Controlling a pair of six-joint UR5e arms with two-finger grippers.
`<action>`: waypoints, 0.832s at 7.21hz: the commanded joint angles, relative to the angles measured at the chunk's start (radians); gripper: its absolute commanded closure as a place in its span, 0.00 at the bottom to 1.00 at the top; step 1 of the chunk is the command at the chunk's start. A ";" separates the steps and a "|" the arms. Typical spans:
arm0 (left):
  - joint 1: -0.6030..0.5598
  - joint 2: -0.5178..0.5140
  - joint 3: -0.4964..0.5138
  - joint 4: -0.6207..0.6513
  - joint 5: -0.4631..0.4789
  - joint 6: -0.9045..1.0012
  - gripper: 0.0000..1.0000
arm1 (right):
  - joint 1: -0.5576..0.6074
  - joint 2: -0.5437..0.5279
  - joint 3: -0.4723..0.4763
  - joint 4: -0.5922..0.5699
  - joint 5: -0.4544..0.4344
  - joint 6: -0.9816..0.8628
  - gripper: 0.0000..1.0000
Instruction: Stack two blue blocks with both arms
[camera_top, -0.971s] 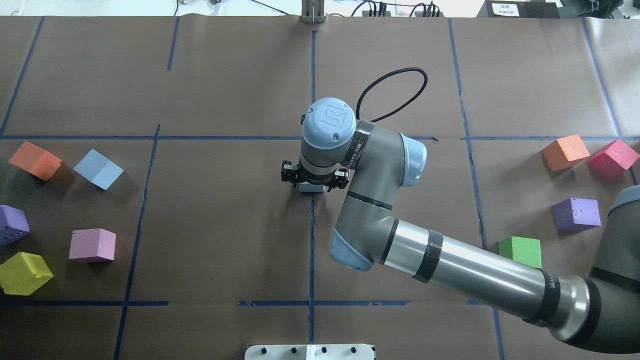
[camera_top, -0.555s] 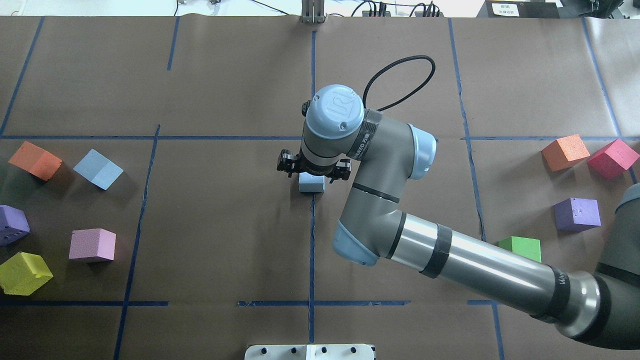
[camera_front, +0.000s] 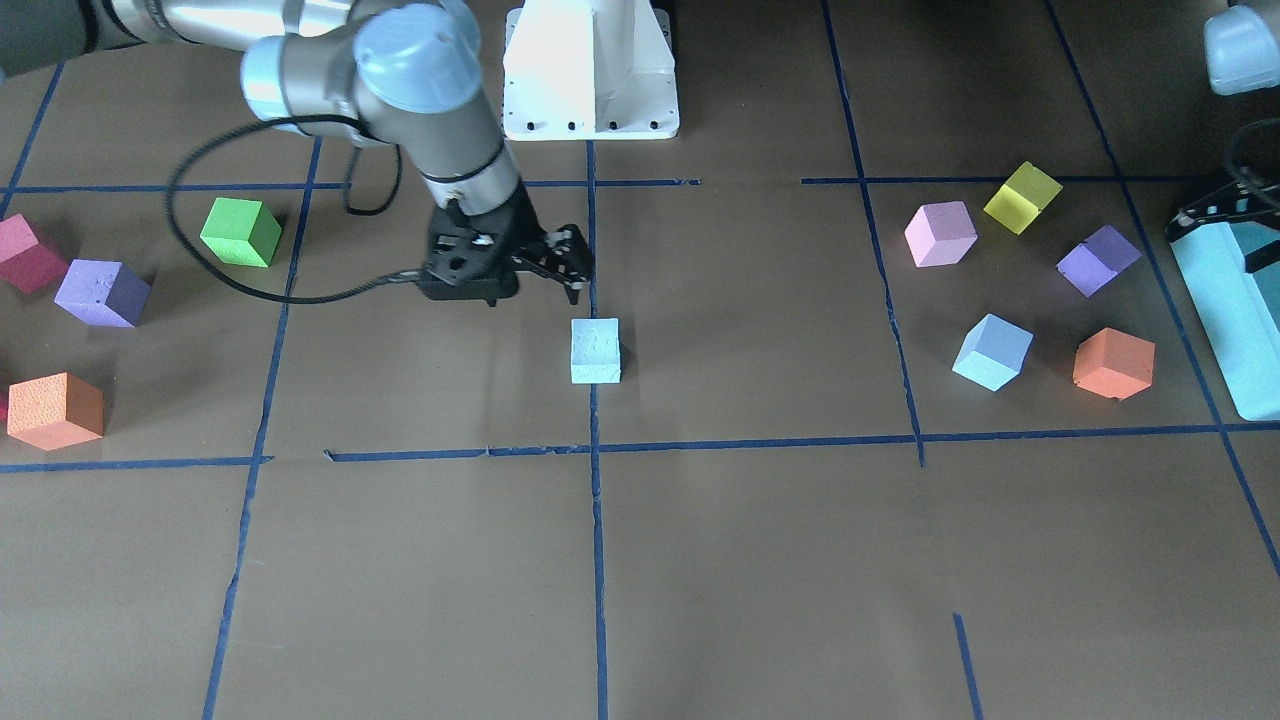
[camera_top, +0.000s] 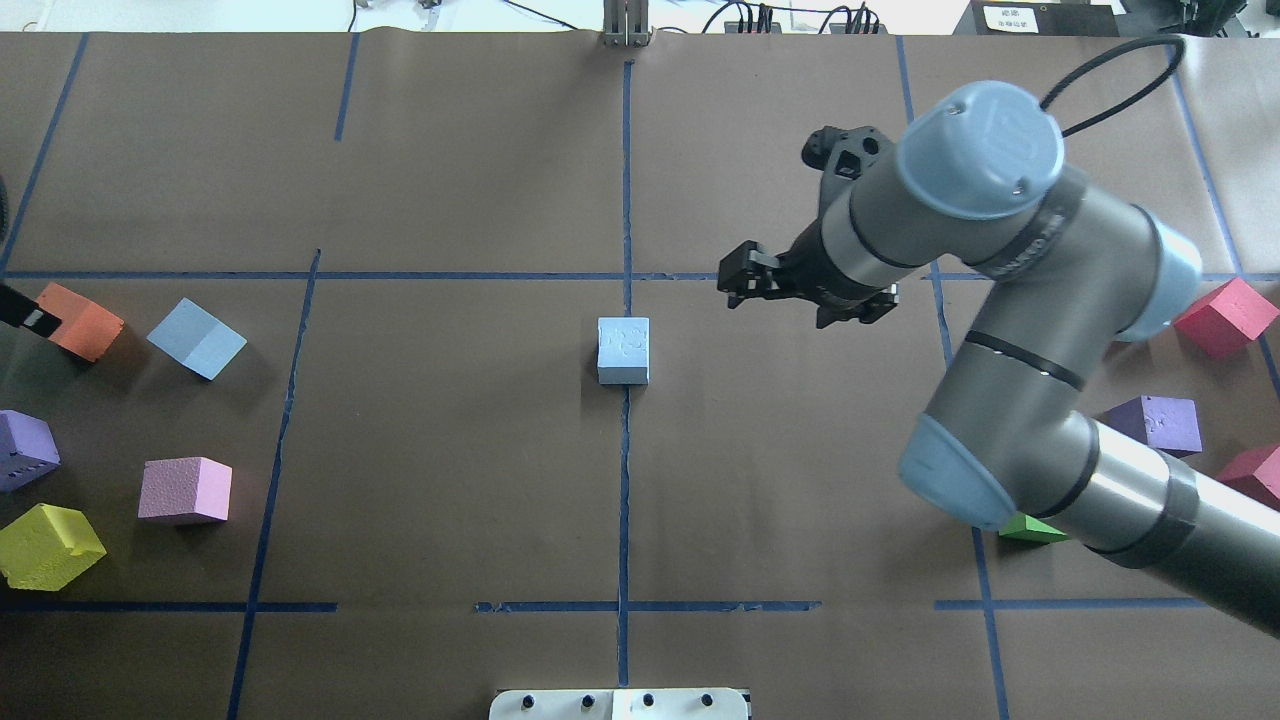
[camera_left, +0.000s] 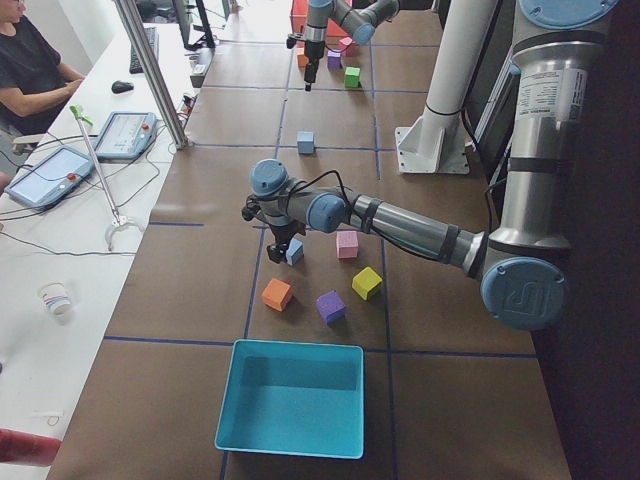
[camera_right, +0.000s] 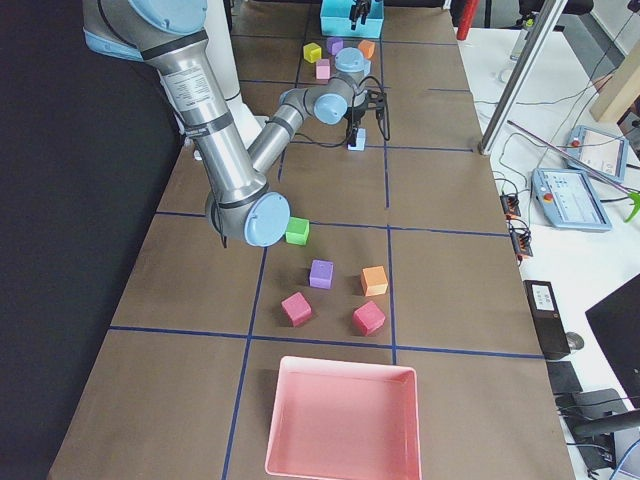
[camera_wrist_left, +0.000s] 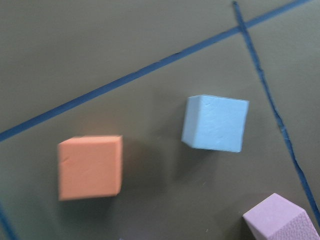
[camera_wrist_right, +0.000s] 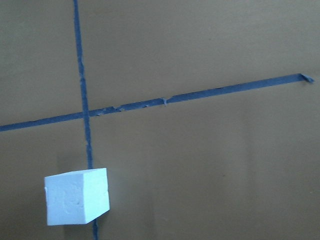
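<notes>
Right pincer (camera_top: 803, 296) hangs wide open and empty, beside the centre blue block (camera_top: 623, 350), clear of it.

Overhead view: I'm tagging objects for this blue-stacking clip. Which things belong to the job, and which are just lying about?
Job:
centre blue block
left-side blue block
right pincer, open

Lying about:
pink cube
yellow cube
green cube
left orange cube
right orange cube
left purple cube
right purple cube
farther red cube
nearer red cube
teal box
pink tray
</notes>
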 joint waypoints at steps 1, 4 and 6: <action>0.078 -0.020 0.110 -0.229 0.073 -0.051 0.00 | 0.055 -0.087 0.028 0.001 0.060 -0.078 0.00; 0.174 -0.088 0.169 -0.236 0.106 -0.135 0.00 | 0.055 -0.109 0.028 0.005 0.055 -0.078 0.00; 0.202 -0.111 0.183 -0.234 0.117 -0.182 0.00 | 0.055 -0.109 0.030 0.005 0.055 -0.078 0.00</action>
